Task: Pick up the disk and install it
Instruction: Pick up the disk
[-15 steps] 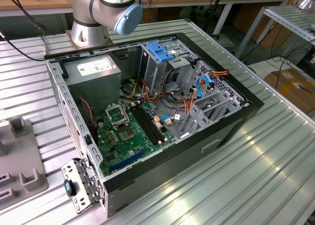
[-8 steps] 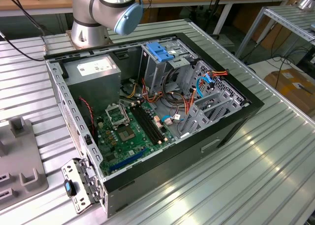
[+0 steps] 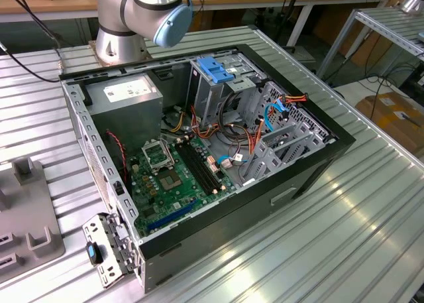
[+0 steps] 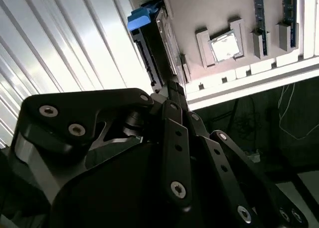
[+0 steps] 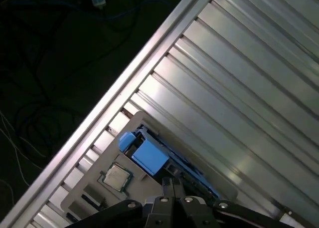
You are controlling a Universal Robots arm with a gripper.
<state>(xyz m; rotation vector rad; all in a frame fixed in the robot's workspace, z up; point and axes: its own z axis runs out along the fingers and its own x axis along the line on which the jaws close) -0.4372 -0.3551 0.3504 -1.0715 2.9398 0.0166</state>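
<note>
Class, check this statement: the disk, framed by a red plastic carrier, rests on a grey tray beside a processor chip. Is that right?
Not quite. The carrier framing the disk is blue, not red, as both wrist views show. The rest stands: the disk rests on the grey tray beside the processor chip.

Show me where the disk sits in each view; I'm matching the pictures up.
First wrist view: the disk sits on the grey tray beside the processor chip.
Second wrist view: the disk is edge-on at the tray's edge, beyond the gripper.
Exterior view: the ribbed metal table, the landmark every view shares.
</note>
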